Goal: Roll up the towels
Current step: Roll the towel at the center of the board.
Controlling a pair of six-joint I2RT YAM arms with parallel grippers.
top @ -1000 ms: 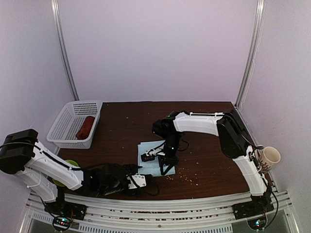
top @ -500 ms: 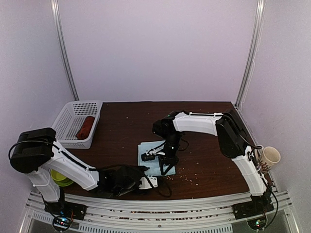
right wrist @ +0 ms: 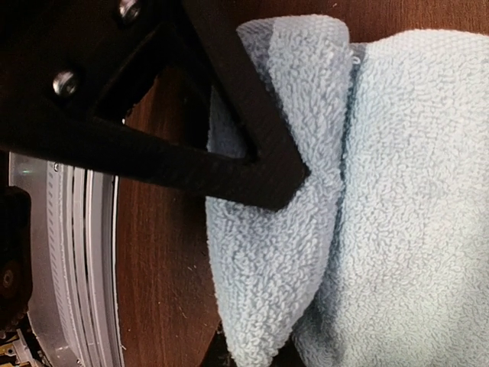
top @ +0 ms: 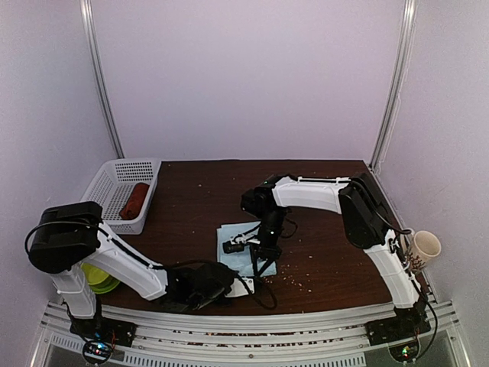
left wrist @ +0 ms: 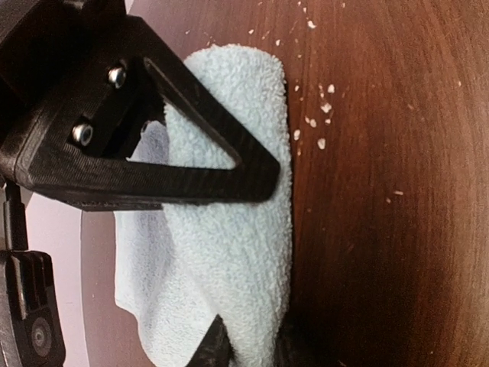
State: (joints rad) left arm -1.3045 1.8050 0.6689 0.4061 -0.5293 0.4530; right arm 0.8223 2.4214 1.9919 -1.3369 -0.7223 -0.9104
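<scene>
With the rust-red towel [top: 136, 199] lying rolled in the basket [top: 114, 222], the left hand [left wrist: 244, 267] and right hand [right wrist: 267, 275] each pinch the pale-blue towel [top: 229, 232] front-centre on the surface [top: 301, 215], apparently starting its roll, which calls for matched, even turning.
</scene>
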